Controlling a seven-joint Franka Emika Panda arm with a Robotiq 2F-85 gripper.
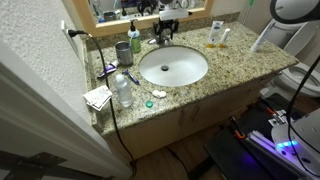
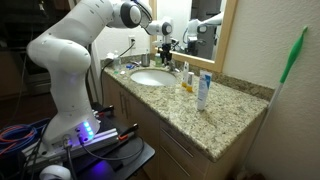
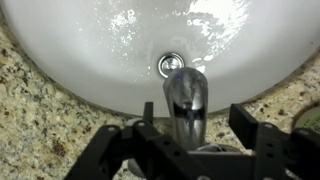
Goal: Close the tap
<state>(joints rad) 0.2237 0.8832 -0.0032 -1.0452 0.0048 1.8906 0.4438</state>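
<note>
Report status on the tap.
Tool open, straddling the tap above the basin. Contact unclear. Nothing seen in the way.

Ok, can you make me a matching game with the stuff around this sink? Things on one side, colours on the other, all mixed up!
Things:
1. tap
2. basin
3. countertop
4. cup

Colours:
A. plain white
B. dull grey
C. shiny silver metal
D. speckled brown and tan stone

Right pairs: 1-C, 2-A, 3-D, 4-B.
</note>
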